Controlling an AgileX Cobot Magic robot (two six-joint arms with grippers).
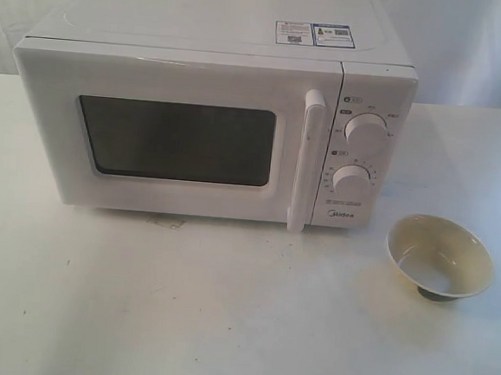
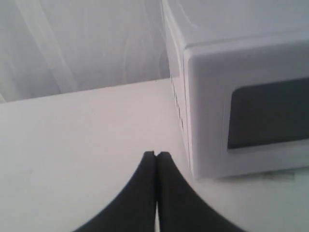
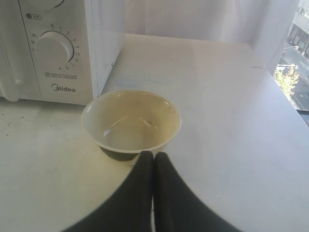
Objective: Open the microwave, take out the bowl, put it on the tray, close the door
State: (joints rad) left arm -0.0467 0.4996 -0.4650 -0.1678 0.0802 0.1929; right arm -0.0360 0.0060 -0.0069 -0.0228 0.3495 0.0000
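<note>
**Late stage of the task.** The microwave [image 1: 212,124] stands on the bench [image 1: 179,321]. Its door [image 1: 176,142] is shut flush, with the handle [image 1: 307,162] beside the two dials [image 1: 365,131].

The bowl [image 1: 440,256] sits upright and empty outside the microwave, near its dial-side front corner. It rests directly on the bench, and no tray appears in any view.

The left gripper [image 2: 156,155] has its fingers pressed together and holds nothing; it sits off the microwave's window-side corner, apart from it. The right gripper [image 3: 154,155] is likewise closed and empty, close to the bowl on the side away from the microwave.

Removal and door closing look complete. Placement on a tray cannot be confirmed.
</note>
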